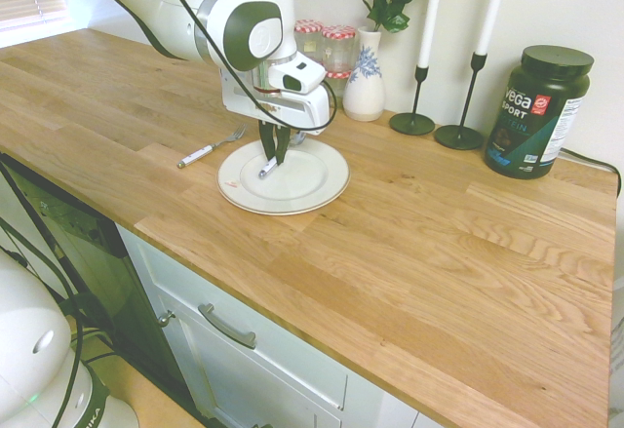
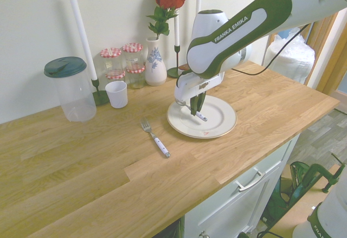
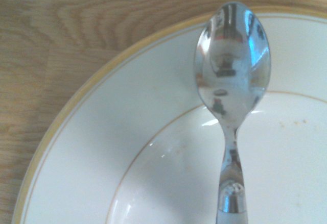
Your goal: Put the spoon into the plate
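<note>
The white plate [image 1: 317, 186] [image 2: 223, 120] lies on the wooden counter. My gripper [image 1: 277, 147] [image 2: 196, 105] hangs straight down over the plate and is shut on the spoon [image 1: 267, 167] [image 2: 201, 117], whose white handle end sticks out below the fingers just above the plate. In the wrist view the spoon's shiny bowl [image 3: 232, 66] lies over the plate's gold-lined rim [image 3: 97, 132]. I cannot tell whether the spoon touches the plate.
A white-handled fork [image 1: 208, 149] [image 2: 156, 140] lies on the counter beside the plate. Behind stand a vase with a rose [image 1: 365, 87] [image 2: 155, 62], candlesticks [image 1: 413, 121], jars [image 2: 122, 59], a white cup [image 2: 116, 93], a lidded jug [image 2: 73, 89] and a dark canister [image 1: 536, 111].
</note>
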`<state>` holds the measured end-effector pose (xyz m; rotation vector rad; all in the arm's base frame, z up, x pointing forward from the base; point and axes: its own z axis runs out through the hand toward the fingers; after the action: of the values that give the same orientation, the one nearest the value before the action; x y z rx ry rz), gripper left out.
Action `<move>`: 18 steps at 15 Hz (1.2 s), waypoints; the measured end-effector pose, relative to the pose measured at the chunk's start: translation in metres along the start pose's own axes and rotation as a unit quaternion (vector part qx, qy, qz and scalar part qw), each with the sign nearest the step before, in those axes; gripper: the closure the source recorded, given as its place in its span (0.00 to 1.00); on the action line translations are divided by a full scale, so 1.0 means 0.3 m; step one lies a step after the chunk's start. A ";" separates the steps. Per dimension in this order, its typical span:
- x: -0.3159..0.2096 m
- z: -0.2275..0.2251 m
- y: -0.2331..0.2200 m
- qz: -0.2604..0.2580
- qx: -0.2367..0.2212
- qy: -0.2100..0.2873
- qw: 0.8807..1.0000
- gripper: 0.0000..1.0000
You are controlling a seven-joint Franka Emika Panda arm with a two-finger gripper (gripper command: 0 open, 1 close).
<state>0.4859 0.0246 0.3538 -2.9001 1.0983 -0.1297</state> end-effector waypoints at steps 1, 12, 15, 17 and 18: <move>-0.002 0.009 0.003 -0.002 -0.002 0.001 1.000 1.00; -0.007 0.040 0.031 0.000 -0.019 0.004 1.000 0.00; -0.008 0.039 0.031 0.000 -0.019 0.004 1.000 0.00; -0.010 0.030 0.030 0.000 -0.017 0.006 1.000 0.00; -0.010 0.015 0.029 0.000 -0.015 0.009 1.000 0.00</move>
<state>0.4782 0.0202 0.3484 -2.9313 1.1111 -0.1414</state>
